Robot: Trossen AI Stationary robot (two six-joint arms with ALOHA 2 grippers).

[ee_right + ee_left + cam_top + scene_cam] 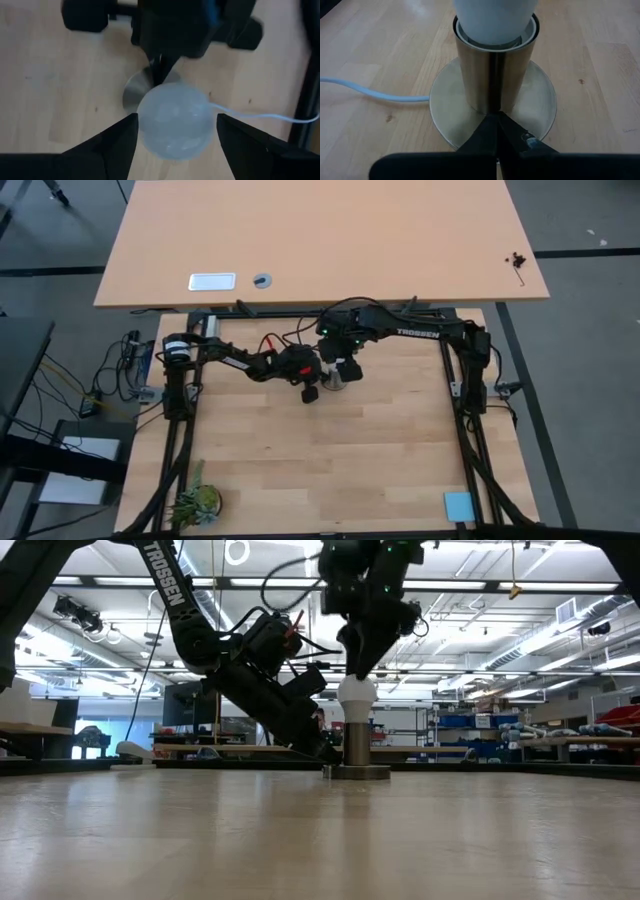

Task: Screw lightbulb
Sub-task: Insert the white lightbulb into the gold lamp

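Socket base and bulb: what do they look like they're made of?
Socket: looks like brushed metal, a satin steel-coloured cylinder on a round base plate with soft reflections along the wall. The lightbulb: matte white, frosted glass or plastic, cannot tell which; it diffuses light with no sharp glints. The cord: white, probably plastic-sheathed. The table: light wood with visible grain and plank seams.

Approach to socket [496, 70] blocked from above by right tool [175, 131] straddling lightbulb [174, 121], low down by left tool [495, 131] pressed on base plate; white cord [367, 91] lying alongside; remaining surface [380, 450] open
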